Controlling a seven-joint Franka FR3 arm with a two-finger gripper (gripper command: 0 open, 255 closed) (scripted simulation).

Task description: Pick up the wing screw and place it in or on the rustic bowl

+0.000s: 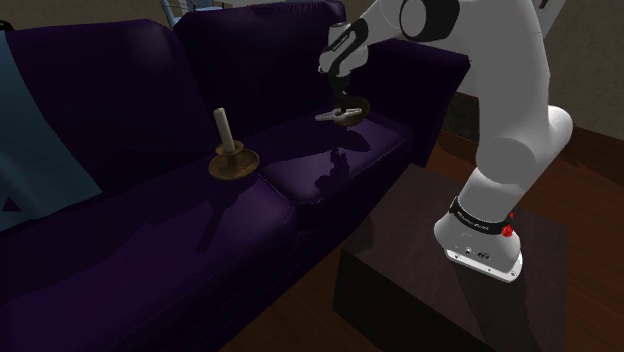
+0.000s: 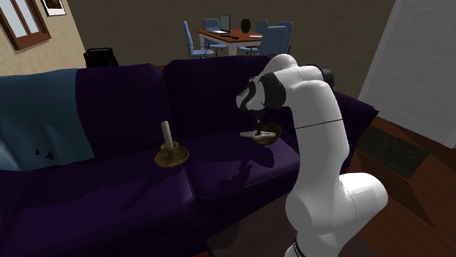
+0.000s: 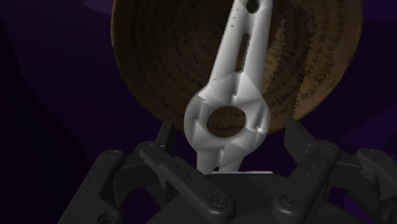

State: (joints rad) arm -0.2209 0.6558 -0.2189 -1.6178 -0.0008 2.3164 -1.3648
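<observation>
Between the open gripper (image 3: 228, 167) fingers at the rustic bowl (image 3: 159, 57), the long wing screw (image 3: 226, 114) could catch the bowl's rim and tip onto the sofa (image 1: 300, 175)

Your wing screw (image 3: 226, 114) is a pale grey, flat piece with a faceted head pierced by a round hole. A long slotted arm runs from the head and ends in a smaller hole. Its short end sits between the open fingers (image 3: 162, 153), and the long arm reaches out over the rustic bowl (image 3: 159, 57). You can't tell whether it touches the rim. The bowl is brown, round and shallow, ringed inside with concentric lines. It sits upright on the dark purple sofa (image 1: 300, 170) seat cushion near the armrest.
</observation>
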